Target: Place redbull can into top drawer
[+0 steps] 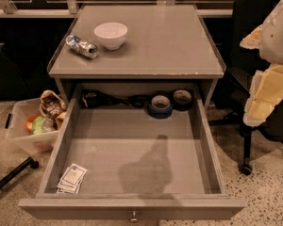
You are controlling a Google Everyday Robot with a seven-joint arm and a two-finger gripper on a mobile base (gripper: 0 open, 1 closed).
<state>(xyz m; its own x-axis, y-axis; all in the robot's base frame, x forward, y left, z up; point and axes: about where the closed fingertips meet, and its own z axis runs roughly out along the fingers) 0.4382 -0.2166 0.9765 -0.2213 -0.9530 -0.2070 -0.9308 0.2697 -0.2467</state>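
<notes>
The redbull can (pixel 82 46) lies on its side at the left of the grey cabinet top (pixel 165 46), just left of a white bowl (pixel 111 34). The top drawer (pixel 132 140) is pulled wide open below, with its round knob (pixel 133 216) at the front. My gripper (pixel 266 95) hangs at the right edge of the camera view, off to the right of the cabinet and above the floor. It is far from the can, with nothing in it that I can see. A shadow falls on the drawer bottom.
Inside the drawer are two tape rolls (pixel 160 105) and dark items at the back, and a small stack of cards (pixel 71 178) at the front left. A clear plastic bin (pixel 30 126) with oddments stands on the floor at left. A black office chair (pixel 245 168) stands at right.
</notes>
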